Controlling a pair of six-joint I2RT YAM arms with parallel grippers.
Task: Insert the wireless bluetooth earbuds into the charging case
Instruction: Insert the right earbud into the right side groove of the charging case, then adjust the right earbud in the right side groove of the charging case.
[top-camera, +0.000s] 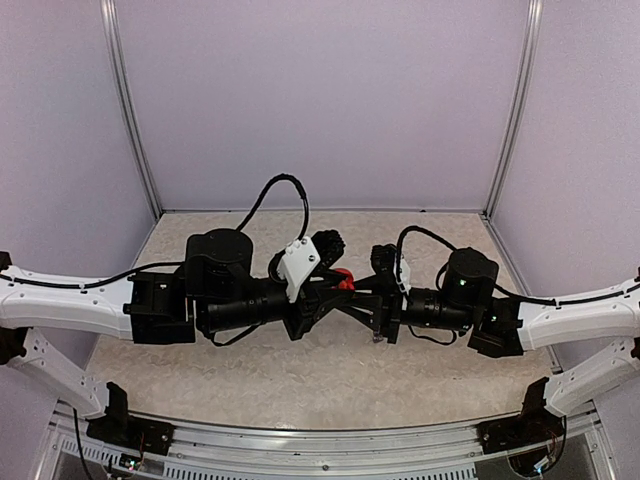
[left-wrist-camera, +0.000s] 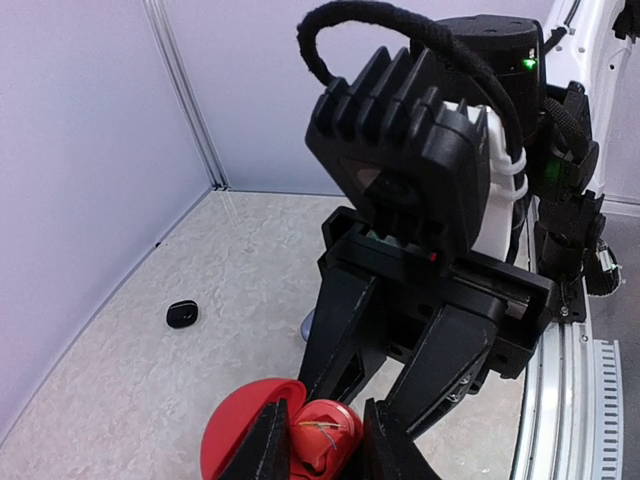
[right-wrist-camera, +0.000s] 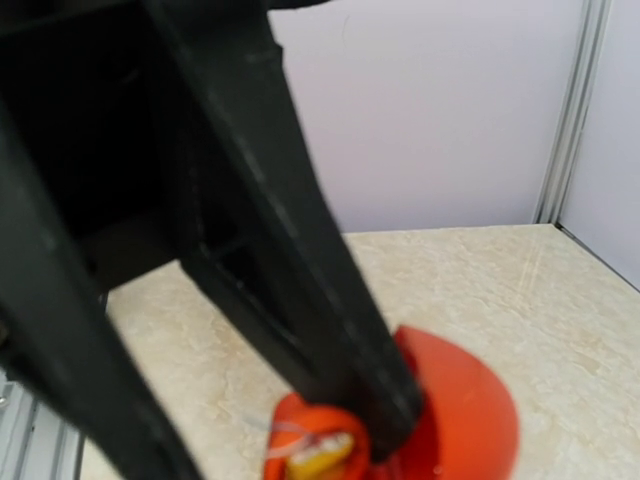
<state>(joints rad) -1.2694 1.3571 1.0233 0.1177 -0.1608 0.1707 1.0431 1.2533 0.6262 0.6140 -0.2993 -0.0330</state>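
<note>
Open red clamshell charging case (left-wrist-camera: 235, 440) sits bottom centre in the left wrist view, between both tools. Right tool (left-wrist-camera: 352, 400) is narrow, pinching its bowl. Left tool (left-wrist-camera: 324, 425) flanks it, grip indeterminate. Whether an earbud is seated inside is unclear. Risk: if either grip slackens, the case tilts and drops onto the speckled worktop (left-wrist-camera: 150, 400).

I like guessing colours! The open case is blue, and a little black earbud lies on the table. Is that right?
Not quite. The open case is red, not blue, as the left wrist view shows. The rest is nearly right: a little black block, not an earbud, does lie on the table.
</note>
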